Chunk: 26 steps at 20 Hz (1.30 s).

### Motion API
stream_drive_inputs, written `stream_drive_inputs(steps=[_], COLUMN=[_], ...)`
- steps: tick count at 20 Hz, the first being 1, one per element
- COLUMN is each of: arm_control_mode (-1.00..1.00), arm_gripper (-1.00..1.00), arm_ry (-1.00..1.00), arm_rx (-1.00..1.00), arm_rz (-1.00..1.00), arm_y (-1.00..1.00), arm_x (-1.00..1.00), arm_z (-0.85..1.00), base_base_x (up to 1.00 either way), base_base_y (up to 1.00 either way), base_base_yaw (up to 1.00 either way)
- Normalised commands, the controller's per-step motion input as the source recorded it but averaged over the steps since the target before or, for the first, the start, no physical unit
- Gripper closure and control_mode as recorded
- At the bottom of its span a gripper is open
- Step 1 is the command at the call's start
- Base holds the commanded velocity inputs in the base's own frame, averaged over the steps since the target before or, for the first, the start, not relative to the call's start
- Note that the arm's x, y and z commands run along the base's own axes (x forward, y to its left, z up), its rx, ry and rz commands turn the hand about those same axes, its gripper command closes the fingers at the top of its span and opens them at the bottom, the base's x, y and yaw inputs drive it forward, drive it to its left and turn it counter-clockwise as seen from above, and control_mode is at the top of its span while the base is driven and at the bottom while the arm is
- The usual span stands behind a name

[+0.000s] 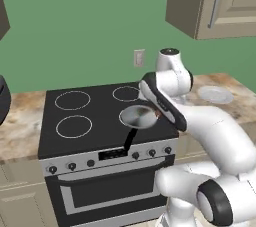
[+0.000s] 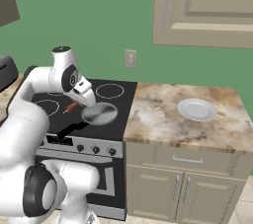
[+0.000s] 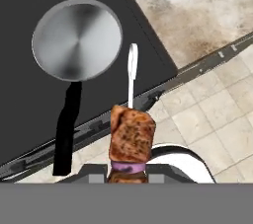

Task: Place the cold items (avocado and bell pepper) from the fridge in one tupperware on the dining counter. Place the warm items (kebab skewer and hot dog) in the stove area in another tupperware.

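Stove (image 1: pixel 100 116) beside marbled counter (image 2: pixel 163 114)

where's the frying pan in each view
Left base view: the frying pan sits on the stove's front right burner, just left of the arm.
Right base view: the pan is at centre left, on the stove beside the counter edge, right of the arm.
Hand view: the pan is upper left, above the kebab skewer in the shut gripper.
Shared landmark: the black stove top.
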Motion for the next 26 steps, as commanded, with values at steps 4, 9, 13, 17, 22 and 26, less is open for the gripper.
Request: stream_drive_inputs(steps=[4,9,13,17,22,26], arm_control_mode=[-1.0,-1.0,-1.0,-1.0,1.0,1.0], arm_gripper=[1.0,1.0,1.0,1.0,1.0,1.0], arm_ry=[0.01,0.02,0.14,0.0,0.0,0.0], arm_rx=[-0.22,-0.01,0.1,0.0,0.0,0.0], arm_rz=[0.54,0.45,0.09,0.0,0.0,0.0], arm_y=[0.0,-0.15,-0.41,0.0,0.0,0.0], arm_x=[-1.0,-0.81,-0.15,0.0,0.0,0.0], arm_z=[0.29,0.06,-0.06,0.0,0.0,0.0], base_base_x=[0.0,0.0,0.0,0.0,0.0,-0.29], base_base_y=[0.0,0.0,0.0,0.0,0.0,-0.19], base_base_yaw=[0.0,0.0,0.0,0.0,0.0,0.03])
